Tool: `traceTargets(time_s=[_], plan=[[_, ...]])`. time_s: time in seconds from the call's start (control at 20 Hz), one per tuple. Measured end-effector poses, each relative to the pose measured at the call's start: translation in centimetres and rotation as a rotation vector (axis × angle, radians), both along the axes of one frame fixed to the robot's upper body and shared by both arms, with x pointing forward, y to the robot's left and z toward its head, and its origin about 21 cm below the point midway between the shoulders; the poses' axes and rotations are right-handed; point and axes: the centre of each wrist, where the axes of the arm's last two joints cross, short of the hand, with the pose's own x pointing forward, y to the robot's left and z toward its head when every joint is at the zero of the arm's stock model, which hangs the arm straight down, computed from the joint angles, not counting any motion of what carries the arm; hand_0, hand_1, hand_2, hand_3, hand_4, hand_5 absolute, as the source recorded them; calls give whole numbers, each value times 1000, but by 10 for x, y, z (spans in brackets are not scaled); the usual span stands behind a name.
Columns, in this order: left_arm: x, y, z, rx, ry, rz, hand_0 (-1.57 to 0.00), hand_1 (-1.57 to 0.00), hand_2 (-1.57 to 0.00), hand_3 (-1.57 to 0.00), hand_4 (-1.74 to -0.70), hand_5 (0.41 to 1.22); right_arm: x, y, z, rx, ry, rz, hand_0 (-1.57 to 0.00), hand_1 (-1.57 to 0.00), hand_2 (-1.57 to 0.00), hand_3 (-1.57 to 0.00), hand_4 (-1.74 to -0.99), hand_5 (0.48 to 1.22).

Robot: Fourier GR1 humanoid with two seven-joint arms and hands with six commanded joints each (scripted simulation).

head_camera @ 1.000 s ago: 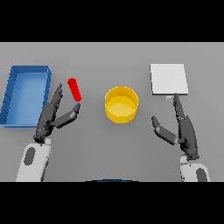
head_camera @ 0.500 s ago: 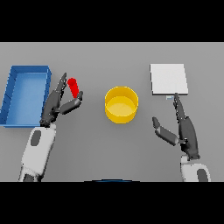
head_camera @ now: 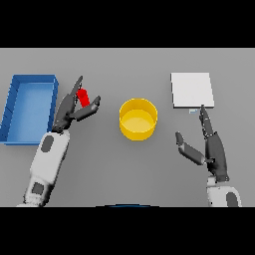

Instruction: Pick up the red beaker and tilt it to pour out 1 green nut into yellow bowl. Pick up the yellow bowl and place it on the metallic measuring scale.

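Note:
The red beaker [head_camera: 83, 96] stands left of centre on the grey table. My left hand [head_camera: 68, 110] reaches up to it with straight fingers behind it and the thumb in front, so the beaker sits between them; no closed grip shows. The yellow bowl [head_camera: 138, 119] sits in the middle, to the right of the beaker. The metallic measuring scale [head_camera: 192, 90], a flat pale square, lies at the back right. My right hand [head_camera: 212, 147] rests open below the scale, fingers pointing toward its near edge. No green nut is visible.
A blue open bin [head_camera: 28, 106] stands at the far left, close beside my left forearm.
My left hand has moved forward and up the table until its fingers and thumb flank the red beaker. The right hand, bowl and scale have stayed put.

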Motion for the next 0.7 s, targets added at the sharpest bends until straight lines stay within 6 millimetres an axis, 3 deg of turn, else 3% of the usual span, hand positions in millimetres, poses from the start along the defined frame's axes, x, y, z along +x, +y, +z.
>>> traceTargets(time_s=[0.25, 0.3, 0.4, 0.5, 0.65, 0.7], plan=[[11, -4, -6, -30, -20, -3, 1, 1, 0, 1, -1348, 704, 0, -1, -1, -13, 13, -3, 1, 1, 1, 1, -1261, 641], [10, -4, -9, -48, -21, 0, 1, -26, -67, -31, -1378, 724, 1, 0, -1, -14, 14, -4, 1, 1, 1, 1, -1259, 642], [14, -10, -8, -85, -32, 21, -285, -328, -364, -292, -1449, 783, 1, -2, -1, -15, 13, -9, 1, 1, 1, 1, -1258, 644], [18, -11, -7, -94, -3, 57, -662, -699, -733, -724, -1500, 941, 0, -1, -1, -20, 12, -8, 1, 1, 1, 1, -1255, 644], [20, -16, -9, -59, -40, 42, -1106, -1125, -1142, -974, -1603, 1078, -4, 2, -1, -18, -1, 2, 1, 1, 1, 1, -1252, 644], [21, -18, -7, -51, -33, 31, -1199, -1214, -1228, -1093, -1571, 1106, -1, 1, -1, -21, 10, -14, 1, 1, 1, 1, -1250, 643]])
